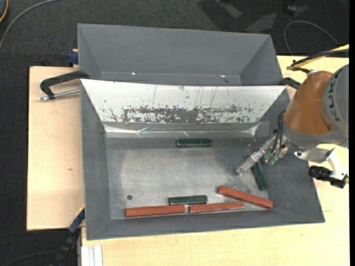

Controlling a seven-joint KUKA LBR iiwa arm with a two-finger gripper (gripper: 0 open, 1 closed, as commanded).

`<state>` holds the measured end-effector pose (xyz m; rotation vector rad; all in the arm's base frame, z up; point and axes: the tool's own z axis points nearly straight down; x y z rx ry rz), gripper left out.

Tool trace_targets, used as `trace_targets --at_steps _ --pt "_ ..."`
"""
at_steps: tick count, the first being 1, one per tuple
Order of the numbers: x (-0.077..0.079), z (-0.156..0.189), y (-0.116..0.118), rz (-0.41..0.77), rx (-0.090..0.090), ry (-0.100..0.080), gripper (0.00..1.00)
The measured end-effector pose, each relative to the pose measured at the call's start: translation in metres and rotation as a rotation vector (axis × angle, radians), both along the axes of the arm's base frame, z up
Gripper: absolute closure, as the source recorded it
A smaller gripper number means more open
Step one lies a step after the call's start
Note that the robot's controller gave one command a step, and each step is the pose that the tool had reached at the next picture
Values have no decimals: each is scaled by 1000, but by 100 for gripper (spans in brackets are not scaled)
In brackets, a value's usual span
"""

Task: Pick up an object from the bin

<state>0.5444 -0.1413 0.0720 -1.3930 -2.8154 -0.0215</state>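
My gripper reaches in from the right and hangs low over the bin's right side, near the right wall. A short dark green bar lies slanted right beside and below it; whether it is gripped is unclear. Just in front of that, a red-brown stick lies at an angle on the bin floor.
Two more red-brown sticks lie end to end along the front wall, with a dark green bar just behind them. Another dark green bar rests against the back wall. The arm's orange cover hangs over the right rim.
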Motion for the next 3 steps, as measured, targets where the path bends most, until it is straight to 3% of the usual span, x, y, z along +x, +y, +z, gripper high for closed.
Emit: trace_targets --at_steps 1,2,3 --pt "-3 -2 42 -155 -8 8 0" --pt "-3 -2 40 -155 -11 8 100" --pt "-1 33 40 -153 -13 -1 100"
